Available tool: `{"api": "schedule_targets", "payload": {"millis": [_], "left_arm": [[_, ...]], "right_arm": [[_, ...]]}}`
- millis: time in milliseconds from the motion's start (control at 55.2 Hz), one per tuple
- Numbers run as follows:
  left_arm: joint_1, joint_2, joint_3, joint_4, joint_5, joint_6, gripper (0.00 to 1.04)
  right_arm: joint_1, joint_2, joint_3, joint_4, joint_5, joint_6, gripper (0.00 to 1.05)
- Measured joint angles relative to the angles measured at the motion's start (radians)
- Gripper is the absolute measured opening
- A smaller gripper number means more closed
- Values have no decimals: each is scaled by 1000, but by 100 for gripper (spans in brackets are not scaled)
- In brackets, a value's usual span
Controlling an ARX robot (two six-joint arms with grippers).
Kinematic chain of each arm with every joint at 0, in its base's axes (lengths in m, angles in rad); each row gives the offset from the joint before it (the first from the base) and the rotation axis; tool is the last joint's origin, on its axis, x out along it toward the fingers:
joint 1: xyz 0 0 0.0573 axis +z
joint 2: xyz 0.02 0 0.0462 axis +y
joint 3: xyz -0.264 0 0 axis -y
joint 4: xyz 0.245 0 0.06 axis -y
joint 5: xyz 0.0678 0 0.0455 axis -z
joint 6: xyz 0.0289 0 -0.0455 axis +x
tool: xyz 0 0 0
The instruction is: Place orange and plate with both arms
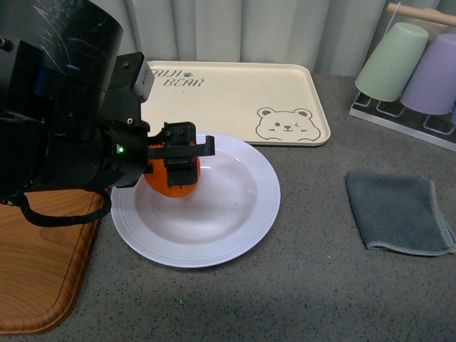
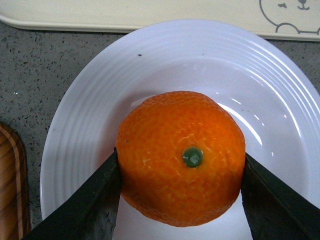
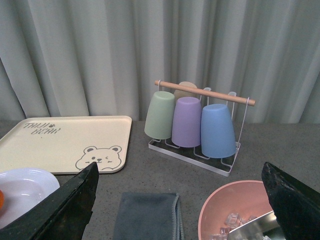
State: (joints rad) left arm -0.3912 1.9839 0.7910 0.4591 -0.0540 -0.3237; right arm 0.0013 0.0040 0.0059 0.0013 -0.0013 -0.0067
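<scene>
My left gripper is shut on the orange and holds it just over the left inner part of the pale plate. In the left wrist view the orange shows its green stem dot between the two black fingers, with the plate under it. My right gripper is open and empty, high above the table, out of the front view. In the right wrist view a bit of the plate and orange shows at the edge.
A beige bear tray lies behind the plate. A wooden board is at the left. A grey cloth lies at the right. A cup rack stands far right. A pink bowl with ice is below the right gripper.
</scene>
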Motion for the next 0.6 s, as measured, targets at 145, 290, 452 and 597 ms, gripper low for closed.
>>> {"api": "schedule_targets", "payload": {"millis": [145, 290, 452, 597], "left_arm": [[-3, 18, 1, -3, -6, 1, 60], [-12, 23, 2, 0, -9, 17, 60], [-18, 23, 2, 0, -13, 37, 61], [-18, 7, -7, 4, -26, 51, 82]], "right_arm": [[0, 0, 0, 0, 0, 0, 95], [0, 0, 0, 0, 0, 0, 95], [0, 0, 0, 0, 0, 0, 95], [0, 0, 0, 0, 0, 0, 95]]}}
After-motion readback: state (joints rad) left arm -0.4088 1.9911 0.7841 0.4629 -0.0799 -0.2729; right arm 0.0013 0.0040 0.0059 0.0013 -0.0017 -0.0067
